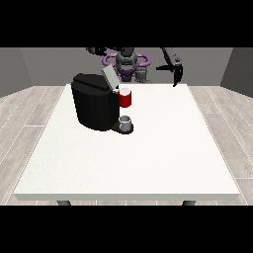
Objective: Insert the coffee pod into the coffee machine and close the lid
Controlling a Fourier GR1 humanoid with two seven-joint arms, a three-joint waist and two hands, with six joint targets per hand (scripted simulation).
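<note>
The black coffee machine (pixel 94 106) stands on the left half of the white table (pixel 148 158). Its grey lid (pixel 109 76) is tilted up and open. At the machine's front is a red pod holder (pixel 125 100) with a pale round top that may be the coffee pod (pixel 125 91). A small grey cup (pixel 126 121) sits on the base below it. The hand at the view's right (pixel 175 71) hangs raised beyond the table's far right corner, fingers straight and pointing down, holding nothing. The hand at the view's left (pixel 95 50) is raised behind the machine, well above it.
The robot's torso (pixel 126 64) stands behind the table's far edge. Grey walls and a wooden floor surround the table.
</note>
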